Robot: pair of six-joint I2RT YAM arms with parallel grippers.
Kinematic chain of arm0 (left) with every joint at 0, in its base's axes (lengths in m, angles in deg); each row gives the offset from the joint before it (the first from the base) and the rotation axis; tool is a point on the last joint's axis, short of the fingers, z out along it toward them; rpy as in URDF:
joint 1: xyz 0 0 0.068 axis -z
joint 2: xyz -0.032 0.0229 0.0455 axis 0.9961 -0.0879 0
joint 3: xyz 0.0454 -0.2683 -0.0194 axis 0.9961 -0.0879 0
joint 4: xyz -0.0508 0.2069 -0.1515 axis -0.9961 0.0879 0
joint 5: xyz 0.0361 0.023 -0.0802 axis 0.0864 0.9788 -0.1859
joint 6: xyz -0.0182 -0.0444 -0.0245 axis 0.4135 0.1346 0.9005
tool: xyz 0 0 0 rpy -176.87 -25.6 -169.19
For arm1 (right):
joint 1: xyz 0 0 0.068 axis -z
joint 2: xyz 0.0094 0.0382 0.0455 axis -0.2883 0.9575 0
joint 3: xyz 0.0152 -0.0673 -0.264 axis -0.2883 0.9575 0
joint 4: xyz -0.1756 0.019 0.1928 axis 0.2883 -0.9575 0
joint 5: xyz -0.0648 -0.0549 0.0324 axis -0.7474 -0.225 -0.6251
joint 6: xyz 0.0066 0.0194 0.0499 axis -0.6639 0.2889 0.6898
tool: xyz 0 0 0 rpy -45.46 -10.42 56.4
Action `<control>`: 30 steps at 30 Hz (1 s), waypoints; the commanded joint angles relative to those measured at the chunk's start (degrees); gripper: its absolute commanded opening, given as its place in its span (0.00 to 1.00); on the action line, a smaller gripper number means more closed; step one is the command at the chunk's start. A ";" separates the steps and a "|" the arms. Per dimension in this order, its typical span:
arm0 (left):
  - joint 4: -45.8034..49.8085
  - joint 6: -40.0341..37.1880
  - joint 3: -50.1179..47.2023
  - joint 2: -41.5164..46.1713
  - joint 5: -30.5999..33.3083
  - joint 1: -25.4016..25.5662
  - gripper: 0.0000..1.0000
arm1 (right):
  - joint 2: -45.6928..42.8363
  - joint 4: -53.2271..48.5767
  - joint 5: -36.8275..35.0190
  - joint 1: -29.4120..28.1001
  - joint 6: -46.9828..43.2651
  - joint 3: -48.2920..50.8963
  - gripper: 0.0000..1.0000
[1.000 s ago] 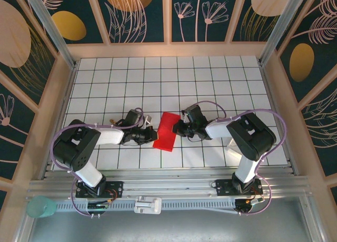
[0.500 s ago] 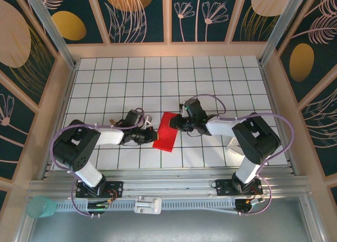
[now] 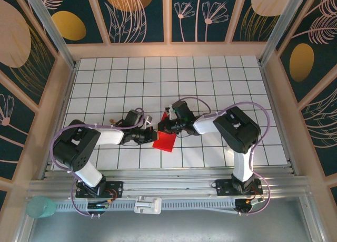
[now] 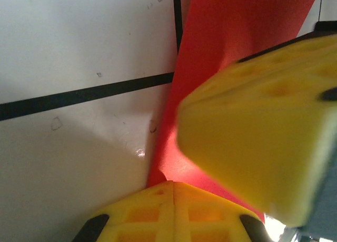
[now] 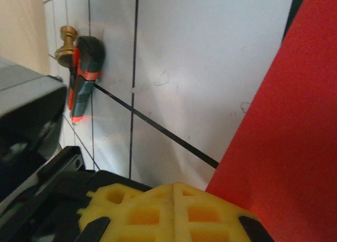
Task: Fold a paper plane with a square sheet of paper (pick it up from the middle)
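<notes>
The square sheet of paper [image 3: 165,141] is a folded bright red shape lying on the grid table between the two arms. My left gripper [image 3: 152,135] is shut, its yellow tips [image 4: 174,185] touching the paper's [image 4: 210,68] left edge. My right gripper [image 3: 163,127] is shut and low over the paper's upper left part, covering it from above. In the left wrist view a right finger [image 4: 253,142] hangs over the red sheet. In the right wrist view my shut gripper [image 5: 174,186] sits just left of the paper's [image 5: 295,121] edge.
The white grid table [image 3: 210,84] is walled by wooden side rails and patterned panels. The left arm's black wrist [image 5: 31,126] lies close to the right gripper, with a black and red-orange handheld tool and brass knob [image 5: 84,73] on the table beside it.
My right gripper has swept left from the paper's right edge across to its upper left part, now covering the top of the sheet. The left arm has stayed put.
</notes>
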 commanded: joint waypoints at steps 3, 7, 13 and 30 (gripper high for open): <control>9.83 -3.03 -2.39 -3.63 7.60 -0.17 0.00 | 2.95 -4.42 -2.67 -0.30 0.29 -3.30 0.00; 11.70 -5.07 -2.79 -3.64 9.00 -0.17 0.00 | 4.24 -8.51 -6.63 1.36 -1.04 -4.75 0.00; 14.25 -8.29 -3.23 -6.24 10.96 -0.18 0.00 | 4.70 -9.14 -9.45 4.55 -0.99 -5.22 0.00; 15.31 -9.31 -3.33 -6.55 13.23 0.42 0.00 | 10.66 -13.67 -14.30 10.06 -1.40 -14.35 0.00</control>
